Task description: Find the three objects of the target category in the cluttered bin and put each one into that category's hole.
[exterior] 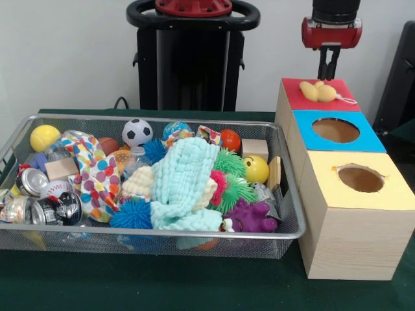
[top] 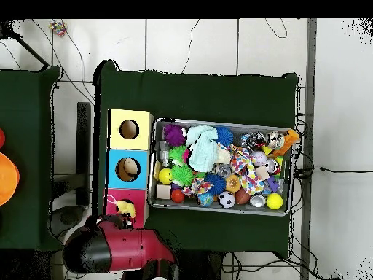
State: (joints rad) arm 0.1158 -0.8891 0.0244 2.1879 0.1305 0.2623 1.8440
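Gripper point(exterior: 329, 67): seen above the red box point(exterior: 295, 98), fingers nearly together, nothing held between them, clear of the toy below.
Yellow soft toy point(exterior: 318, 91): lying on the red box's top, over its hole, a thin cord trailing to one side.
Blue box point(exterior: 369, 137): hole uncovered.
Yellow box point(exterior: 395, 191): hole uncovered.
Wire bin point(exterior: 293, 230): packed with balls, spiky toys, cans and a mint cloth point(exterior: 185, 184).

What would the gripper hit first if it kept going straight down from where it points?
Most likely the yellow soft toy lying on the red box; the gripper hangs right above it, though depth is hard to judge.
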